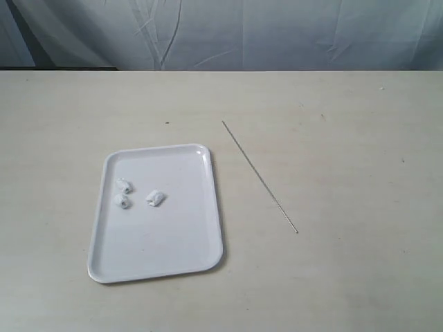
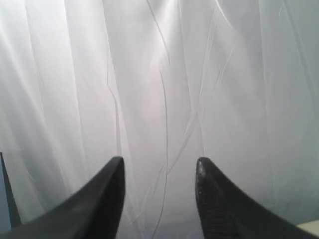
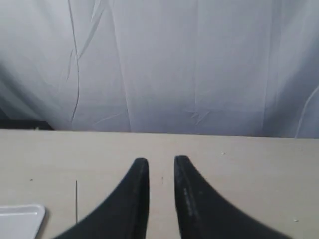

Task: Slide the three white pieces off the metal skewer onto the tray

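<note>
Neither arm enters the exterior view. On the left, the left tool (image 2: pixel 159 159) points at a pale curtain, released, its fingers well apart with nothing between them. Below it on the worktop (image 1: pixel 346 277) lies the tray (image 1: pixel 166 242), long side running away from the camera, and the three white pieces (image 1: pixel 124 185) rest loose on its far-left half: two close together, the third just beside them toward the tray's middle.

To the right of the tray, apart from its rim, lies the metal skewer (image 1: pixel 260 177), bare along its whole length (no piece threaded on it). Its long axis slants from a far end near the tray's far right corner to a near end further right.

The right tool (image 3: pixel 161 159) hangs over the worktop, fingers only narrowly parted and gripping nothing. Its camera catches the skewer (image 3: pixel 76 201) and a corner of the tray (image 3: pixel 20 219) off to one side.

The job does not look complete. Should the skewer need lifting, it lies on the right arm's side, which makes that arm the likelier reach.
</note>
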